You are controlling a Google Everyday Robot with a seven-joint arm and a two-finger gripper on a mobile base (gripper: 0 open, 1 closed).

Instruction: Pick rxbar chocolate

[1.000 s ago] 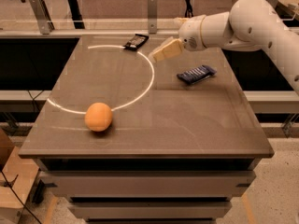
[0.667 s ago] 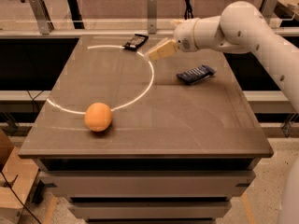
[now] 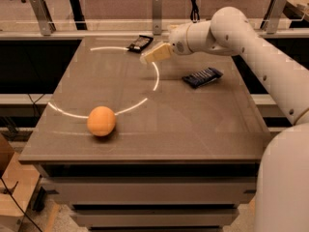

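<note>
Near back edge of table (image 3: 193,129), left of centre: rxbar chocolate (image 3: 140,43), lying flat, black wrapper with pale lettering. Just right of it and a touch nearer the camera: gripper (image 3: 153,54), hanging above the tabletop at the end of white arm (image 3: 231,30) reaching in from the right. Close beside the bar but apart from it, no contact visible. Gripper wide open; carrying nothing as far as seen. Elsewhere: dark blue wrapped bar (image 3: 203,76) lying right of the gripper, well apart from the target; orange (image 3: 101,121) near front left, well apart from both bars; thin white arc (image 3: 155,76) curving across the tabletop between orange and gripper. Progress, as a judgement: approach mostly done, aimed at the correct bar and not the blue one. Nothing grasped yet, bar not lifted. Left to do: close the last gap leftward and down, straddle the bar, clamp, lift clear. Likely snag: thin flat wrapper flush on the surface, hard to get under, prone to sliding toward the back rim.
</note>
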